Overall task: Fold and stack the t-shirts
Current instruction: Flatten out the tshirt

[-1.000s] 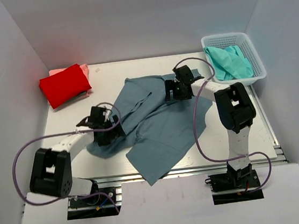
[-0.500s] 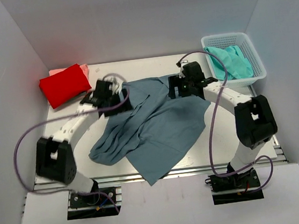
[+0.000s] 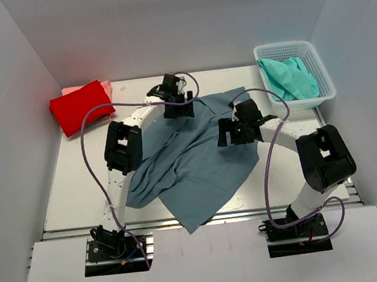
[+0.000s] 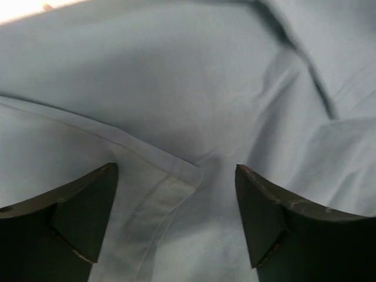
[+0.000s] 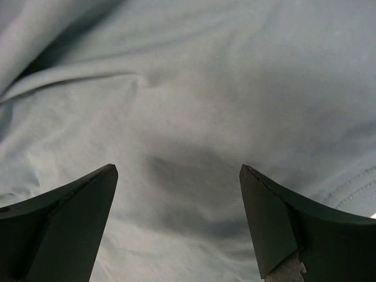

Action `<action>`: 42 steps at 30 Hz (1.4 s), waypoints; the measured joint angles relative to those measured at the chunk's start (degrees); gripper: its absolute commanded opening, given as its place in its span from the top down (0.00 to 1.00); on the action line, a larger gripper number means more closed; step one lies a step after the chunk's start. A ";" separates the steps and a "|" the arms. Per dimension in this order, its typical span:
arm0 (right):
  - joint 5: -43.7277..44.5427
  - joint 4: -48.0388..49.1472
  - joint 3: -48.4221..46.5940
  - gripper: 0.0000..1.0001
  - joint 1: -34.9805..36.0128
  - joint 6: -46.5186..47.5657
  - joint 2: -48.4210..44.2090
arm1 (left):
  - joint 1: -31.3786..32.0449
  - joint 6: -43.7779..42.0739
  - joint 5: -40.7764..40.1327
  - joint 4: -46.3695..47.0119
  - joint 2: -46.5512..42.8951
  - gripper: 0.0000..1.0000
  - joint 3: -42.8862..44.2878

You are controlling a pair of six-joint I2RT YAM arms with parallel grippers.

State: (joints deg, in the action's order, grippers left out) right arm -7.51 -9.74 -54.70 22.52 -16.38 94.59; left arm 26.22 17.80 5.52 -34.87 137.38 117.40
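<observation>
Blue-grey shirt [image 3: 202, 170] rumpled at middle of table [image 3: 78, 187], long axis diagonal from near edge, corner overhanging, up toward far right; collar end not discernible. Left gripper [image 3: 176, 108] at far hem, right gripper [image 3: 235, 134] mid-cloth, both spread wide above fabric, grasping nothing.

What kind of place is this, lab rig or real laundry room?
Probably a lab test cell: plain white walls box in the table, the left arm and right arm are bolted to a metal rail at its near edge, and a blue-grey shirt lies spread on it.
</observation>
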 measured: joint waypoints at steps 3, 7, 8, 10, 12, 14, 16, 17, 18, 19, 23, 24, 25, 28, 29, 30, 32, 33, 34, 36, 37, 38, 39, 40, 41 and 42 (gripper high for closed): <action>0.85 -0.20 0.17 0.10 -0.02 -0.42 0.04 | 0.98 -0.59 -0.52 -1.01 1.05 0.17 0.33; 2.08 -0.24 0.17 0.10 -0.07 -0.87 0.11 | 1.99 -0.98 -1.90 -1.62 1.05 0.23 1.25; 2.36 -0.24 0.17 0.10 -0.07 -0.98 0.22 | 2.19 -1.07 -2.12 -1.66 1.05 0.27 1.33; 2.82 -0.31 0.17 0.10 -0.09 -1.07 0.66 | 2.56 -1.20 -2.84 -2.12 1.11 0.31 1.60; 3.10 -0.42 0.17 0.10 -0.17 -1.14 1.16 | 2.91 -1.31 -3.89 -3.41 1.64 0.37 2.73; 3.30 -0.48 0.17 0.10 -0.28 -1.18 1.51 | 3.30 -1.42 -4.96 -4.48 2.95 0.44 4.85; 3.54 -0.57 0.17 0.10 -0.39 -1.18 1.53 | 3.58 -1.49 -5.84 -5.11 4.00 0.47 5.99; 3.54 -0.57 0.17 0.10 -0.42 -1.18 1.53 | 3.65 -1.62 -6.23 -5.42 4.37 0.50 6.01; 3.74 -0.61 0.17 0.10 -0.46 -1.18 1.53 | 3.80 -1.81 -6.75 -5.49 4.55 0.55 6.14; 3.76 -0.63 0.17 0.10 -0.46 -1.18 1.53 | 3.91 -1.86 -6.93 -5.64 4.55 0.58 6.19; 4.11 -0.63 0.17 0.10 -0.61 -1.18 1.55 | 4.00 -2.73 -6.84 -5.68 4.55 0.61 6.16; 4.13 -0.63 0.17 0.10 -0.68 -1.18 1.57 | 4.00 -2.80 -6.78 -5.66 4.55 0.61 6.16; 4.15 -0.66 0.17 0.10 -0.72 -1.18 1.57 | 4.00 -2.95 -6.71 -5.66 4.55 0.70 6.16; 4.17 -0.63 0.17 0.10 -0.79 -1.18 1.57 | 4.00 -3.10 -6.78 -5.77 4.55 0.86 6.16; 4.20 -0.66 0.17 0.10 -0.81 -1.18 1.57 | 4.00 -3.32 -6.86 -5.90 4.55 0.89 6.16; 4.20 -0.66 0.17 0.10 -0.83 -1.18 1.57 | 4.00 -3.41 -7.02 -5.95 4.55 0.93 6.16; 4.20 -0.66 0.17 0.10 -0.87 -1.18 1.57 | 4.00 -3.43 -7.39 -5.99 4.55 1.00 6.16; 4.20 -0.66 0.17 0.10 -0.87 -1.18 1.57 | 4.02 -3.43 -7.61 -6.01 4.55 1.00 6.16; 4.24 -0.63 0.17 0.10 -0.90 -1.18 1.57 | 4.02 -3.43 -7.80 -6.01 4.50 1.00 6.14; 4.39 -0.66 0.17 0.10 -0.94 -1.22 1.57 | 4.07 -3.63 -8.09 -5.97 4.37 1.00 6.14; 4.57 -0.68 0.17 0.10 -0.98 -1.25 1.57 | 4.07 -3.80 -8.22 -5.99 4.28 1.00 6.14; 4.63 -0.68 0.17 0.10 -1.05 -1.36 1.57 | 4.07 -4.09 -8.39 -5.97 4.09 1.00 6.14; 4.83 -0.70 0.17 0.10 -1.09 -1.49 1.57 | 4.07 -4.42 -8.66 -6.01 3.78 1.00 6.14; 5.07 -0.74 0.20 0.10 -1.18 -1.66 1.57 | 4.07 -4.76 -8.98 -6.05 3.37 1.00 6.14; 5.35 -0.76 0.20 0.10 -1.27 -1.84 1.57 | 3.89 -5.07 -9.20 -6.05 2.75 1.00 6.05; 5.66 -0.81 0.24 0.10 -1.42 -2.08 1.57 | 3.78 -5.33 -9.35 -6.05 1.97 1.00 5.86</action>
State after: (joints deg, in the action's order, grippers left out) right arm -1.85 -10.55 -54.46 21.10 -18.46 96.16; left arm 30.00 12.47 -3.84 -40.93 139.35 123.26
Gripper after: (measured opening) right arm 0.901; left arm 0.146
